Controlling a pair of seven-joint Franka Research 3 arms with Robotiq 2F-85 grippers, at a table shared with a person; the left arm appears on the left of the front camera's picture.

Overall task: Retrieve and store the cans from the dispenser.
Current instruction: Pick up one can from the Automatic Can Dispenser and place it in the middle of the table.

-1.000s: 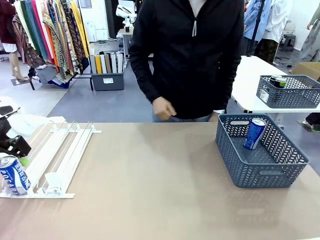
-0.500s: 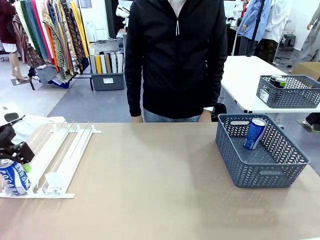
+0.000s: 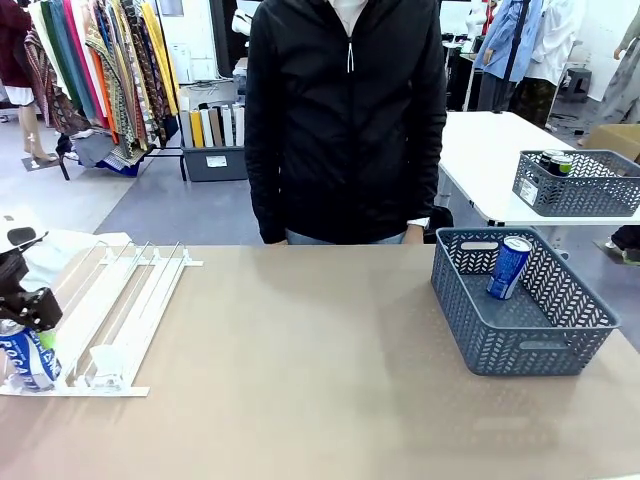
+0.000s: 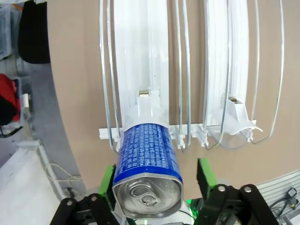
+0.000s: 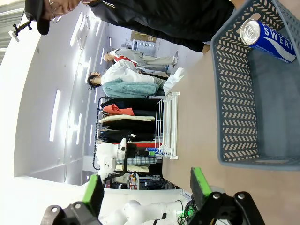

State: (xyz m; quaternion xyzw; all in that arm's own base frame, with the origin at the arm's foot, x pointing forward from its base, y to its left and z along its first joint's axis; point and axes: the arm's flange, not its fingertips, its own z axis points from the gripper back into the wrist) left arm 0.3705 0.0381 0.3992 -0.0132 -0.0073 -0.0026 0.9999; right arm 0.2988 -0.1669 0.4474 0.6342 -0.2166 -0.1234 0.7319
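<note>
The blue Pocari Sweat can (image 3: 28,360) (image 4: 147,164) sits at the near, low end of the dispenser's (image 3: 130,300) (image 4: 145,56) left lane, against the white stopper. The right lane's stopper (image 3: 105,365) holds nothing.

Left gripper (image 3: 25,310) (image 4: 157,180): the jaws bracket the can near its silver top. In the left wrist view, one green pad (image 4: 108,180) lies at the can's wall and the other pad (image 4: 205,173) stands clear of it with a visible gap. The grip is not closed.

Right gripper (image 5: 146,187): the jaws stand wide with nothing between them. It hangs above the tan table (image 3: 300,380), just short of the grey basket (image 3: 520,345) (image 5: 234,93).

Changes since the frame one second earlier:
- The left gripper has come down from above the can and now covers its top in the front view.
- The can has kept its place at the stopper.
- The person (image 3: 345,120) at the far edge no longer holds a hand forward. Both arms hang at the sides.

Orientation: the dispenser can's long axis is near upright. Its top faces up, toward the left wrist camera. A second blue can (image 3: 510,266) (image 5: 269,33) leans against the basket's far wall, with its long axis steep and its top tilted up and toward the robot's right.
</note>
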